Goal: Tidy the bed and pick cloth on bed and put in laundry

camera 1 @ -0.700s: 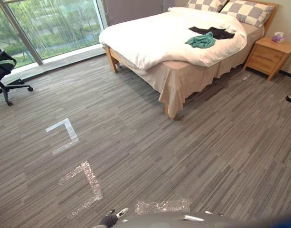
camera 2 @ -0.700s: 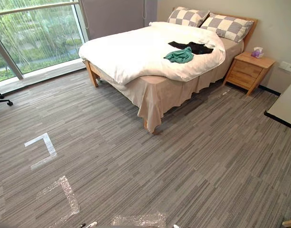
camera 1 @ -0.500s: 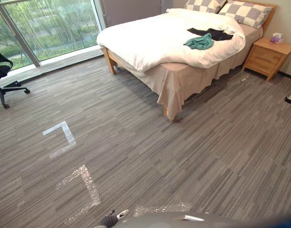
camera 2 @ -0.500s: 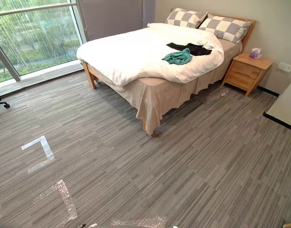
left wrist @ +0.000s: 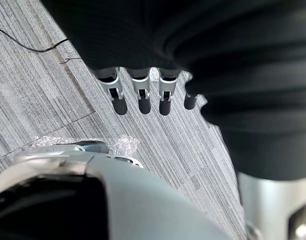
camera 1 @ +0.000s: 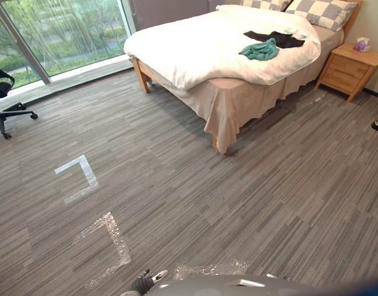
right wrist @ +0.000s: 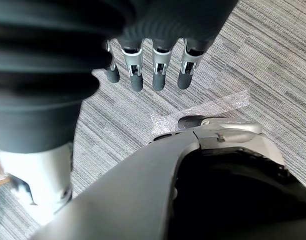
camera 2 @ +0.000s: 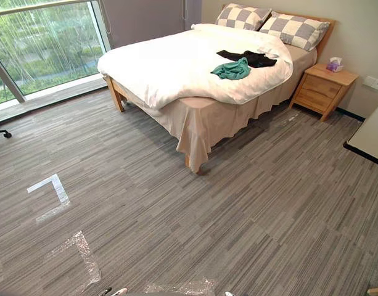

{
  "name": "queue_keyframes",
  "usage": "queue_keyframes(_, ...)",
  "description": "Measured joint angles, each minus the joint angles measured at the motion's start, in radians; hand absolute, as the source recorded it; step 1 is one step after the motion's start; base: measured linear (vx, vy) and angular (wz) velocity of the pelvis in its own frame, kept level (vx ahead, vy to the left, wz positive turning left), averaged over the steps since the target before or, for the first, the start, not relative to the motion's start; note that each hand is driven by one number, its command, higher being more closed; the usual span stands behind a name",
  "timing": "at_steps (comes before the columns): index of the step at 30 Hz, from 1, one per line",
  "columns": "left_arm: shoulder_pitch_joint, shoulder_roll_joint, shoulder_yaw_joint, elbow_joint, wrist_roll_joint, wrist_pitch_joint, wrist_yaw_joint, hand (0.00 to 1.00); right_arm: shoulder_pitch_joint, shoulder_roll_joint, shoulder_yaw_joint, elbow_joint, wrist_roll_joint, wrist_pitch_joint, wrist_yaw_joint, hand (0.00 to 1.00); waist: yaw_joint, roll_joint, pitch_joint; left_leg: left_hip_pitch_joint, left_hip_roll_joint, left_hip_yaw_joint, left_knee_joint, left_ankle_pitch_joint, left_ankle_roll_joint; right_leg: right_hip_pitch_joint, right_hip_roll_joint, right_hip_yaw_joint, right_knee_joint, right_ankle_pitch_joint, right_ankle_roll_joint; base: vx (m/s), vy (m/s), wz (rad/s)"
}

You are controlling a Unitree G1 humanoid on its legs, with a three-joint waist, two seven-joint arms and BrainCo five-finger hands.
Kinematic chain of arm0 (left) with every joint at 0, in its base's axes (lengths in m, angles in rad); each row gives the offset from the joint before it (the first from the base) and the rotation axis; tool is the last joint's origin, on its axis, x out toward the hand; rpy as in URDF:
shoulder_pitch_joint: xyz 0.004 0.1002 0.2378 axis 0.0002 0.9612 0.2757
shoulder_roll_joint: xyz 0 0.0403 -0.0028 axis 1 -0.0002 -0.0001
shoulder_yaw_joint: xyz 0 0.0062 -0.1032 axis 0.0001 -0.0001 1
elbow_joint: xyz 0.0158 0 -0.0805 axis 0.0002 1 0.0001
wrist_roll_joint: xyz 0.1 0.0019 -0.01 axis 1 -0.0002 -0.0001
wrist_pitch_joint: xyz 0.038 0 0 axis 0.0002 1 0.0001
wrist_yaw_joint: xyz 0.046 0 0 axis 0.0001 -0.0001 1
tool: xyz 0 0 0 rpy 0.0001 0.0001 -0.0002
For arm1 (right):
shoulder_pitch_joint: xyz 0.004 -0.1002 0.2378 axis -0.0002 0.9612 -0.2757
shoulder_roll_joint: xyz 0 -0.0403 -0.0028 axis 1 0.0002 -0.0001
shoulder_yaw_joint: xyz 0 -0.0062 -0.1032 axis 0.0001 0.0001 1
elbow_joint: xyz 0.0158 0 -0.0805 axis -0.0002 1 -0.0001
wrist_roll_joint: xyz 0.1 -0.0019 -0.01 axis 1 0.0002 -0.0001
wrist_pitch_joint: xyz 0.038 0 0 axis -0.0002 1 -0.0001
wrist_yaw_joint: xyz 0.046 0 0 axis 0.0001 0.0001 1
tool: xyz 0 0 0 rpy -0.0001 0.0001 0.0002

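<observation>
A teal cloth (camera 1: 261, 50) lies crumpled on the bed's white duvet (camera 1: 201, 43), toward the head end. Just behind it is a flat black cloth (camera 1: 277, 39). Two checkered pillows (camera 2: 293, 31) rest against the wooden headboard. The bed stands across the room, far from both hands. My left hand (left wrist: 140, 95) hangs over the grey carpet, fingers straight, holding nothing. My right hand (right wrist: 160, 75) hangs likewise, fingers straight and empty.
A wooden nightstand (camera 1: 352, 65) with a tissue box (camera 1: 361, 44) stands right of the bed. A black office chair (camera 1: 4, 92) is at the far left by the big window. Tape marks (camera 1: 81, 176) lie on the carpet. A pale wall section with black skirting shows at right.
The whole picture has shifted a little, so the camera has moved. The bed and the two cloths lie as before.
</observation>
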Motion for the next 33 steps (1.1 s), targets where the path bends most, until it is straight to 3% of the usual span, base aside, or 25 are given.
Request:
queue_keyframes(11,0.000,0.000,-0.002,-0.001,0.000,0.012,-0.004,0.00,0.012,0.000,0.000,0.000,0.006,-0.011,-0.008,0.00,0.001,0.000,0.001,0.003,0.012,0.019,0.004,0.001,0.001,-0.007,0.012,0.011,0.010,0.005,-0.013,-0.04,-0.030,-0.04)
queue_keyframes(14,-0.007,0.006,-0.022,-0.002,0.001,0.016,-0.005,0.00,0.011,0.001,-0.001,0.000,0.042,-0.026,-0.022,0.00,0.000,0.000,0.016,0.017,0.014,0.025,0.016,0.000,0.002,-0.059,0.000,0.011,0.150,-0.058,-0.011,-0.06,-0.006,-0.05)
queue_keyframes(18,-0.025,0.027,-0.041,-0.002,-0.001,0.019,-0.003,0.00,-0.015,0.013,0.000,0.000,0.078,-0.039,-0.047,0.00,0.001,-0.025,0.075,0.012,0.001,0.072,0.095,-0.038,0.023,-0.184,-0.066,-0.033,0.440,-0.156,0.041,-0.12,0.017,-0.29)
queue_keyframes(19,-0.022,0.033,-0.040,-0.002,-0.001,0.019,-0.003,0.00,-0.021,0.019,0.000,0.000,0.085,-0.039,-0.052,0.00,0.002,-0.031,0.078,0.009,-0.005,0.085,0.101,-0.044,0.024,-0.189,-0.080,-0.049,0.444,-0.185,0.041,-0.16,0.015,-0.54)
queue_keyframes(20,-0.027,0.040,-0.040,-0.001,-0.001,0.030,0.003,0.00,-0.026,0.025,0.000,0.002,0.111,-0.035,-0.058,0.00,-0.001,-0.045,0.086,0.002,-0.008,0.108,0.131,-0.061,0.027,-0.193,-0.106,-0.087,0.450,-0.205,0.005,-0.12,0.021,-0.52)
queue_keyframes(21,-0.027,0.040,-0.042,0.000,-0.001,0.043,0.011,0.00,-0.028,0.026,-0.001,0.001,0.132,-0.033,-0.060,0.00,-0.004,-0.042,0.087,-0.001,-0.001,0.120,0.143,-0.070,0.025,-0.192,-0.111,-0.109,0.443,-0.202,0.004,-0.12,0.047,-0.64)
queue_keyframes(25,-0.045,0.045,-0.050,0.015,0.001,0.068,0.018,0.00,-0.024,0.031,-0.011,0.001,0.165,-0.014,-0.061,0.00,-0.012,-0.037,0.096,-0.001,0.025,0.158,0.136,-0.079,0.007,-0.192,-0.082,-0.112,0.375,-0.140,0.011,-0.05,0.017,-0.35)
queue_keyframes(26,-0.056,0.047,-0.056,0.024,0.001,0.075,0.018,0.00,-0.024,0.038,-0.029,0.001,0.180,-0.010,-0.061,0.00,-0.018,-0.038,0.106,0.004,0.028,0.159,0.129,-0.077,0.004,-0.194,-0.082,-0.117,0.375,-0.133,0.023,0.00,-0.006,-0.08)
queue_keyframes(27,-0.062,0.046,-0.057,0.023,0.002,0.076,0.018,0.00,-0.025,0.043,-0.053,-0.001,0.185,-0.003,-0.059,0.00,-0.026,-0.026,0.118,0.006,0.038,0.160,0.128,-0.078,0.005,-0.208,-0.091,-0.133,0.412,-0.130,0.059,0.00,-0.007,-0.07)
queue_keyframes(28,-0.068,0.043,-0.054,0.022,0.003,0.075,0.019,0.00,-0.028,0.043,-0.061,-0.004,0.189,-0.002,-0.058,0.00,-0.026,-0.024,0.128,0.009,0.046,0.165,0.130,-0.080,0.003,-0.225,-0.098,-0.150,0.442,-0.140,0.065,-0.03,0.007,-0.18)
queue_keyframes(30,-0.079,0.035,-0.021,0.018,0.030,0.069,0.018,0.00,-0.021,0.050,-0.075,-0.024,0.190,0.006,-0.058,0.00,-0.012,-0.021,0.152,0.023,0.099,0.210,0.166,-0.111,-0.030,-0.282,-0.136,-0.219,0.488,-0.151,0.031,0.03,-0.014,-0.59)
queue_keyframes(31,-0.076,0.034,-0.003,0.019,0.062,0.070,0.017,0.00,-0.001,0.062,-0.080,-0.051,0.190,0.006,-0.058,0.00,-0.003,-0.030,0.149,0.046,0.148,0.254,0.210,-0.147,-0.067,-0.314,-0.176,-0.257,0.487,-0.122,0.010,0.24,-0.134,-0.91)
queue_keyframes(33,-0.081,0.044,0.004,0.019,0.092,0.070,0.015,0.00,0.015,0.085,-0.095,-0.068,0.189,0.005,-0.057,0.00,-0.004,-0.052,0.134,0.053,0.178,0.287,0.233,-0.168,-0.099,-0.349,-0.201,-0.254,0.486,-0.113,0.005,0.38,-0.246,-0.76)
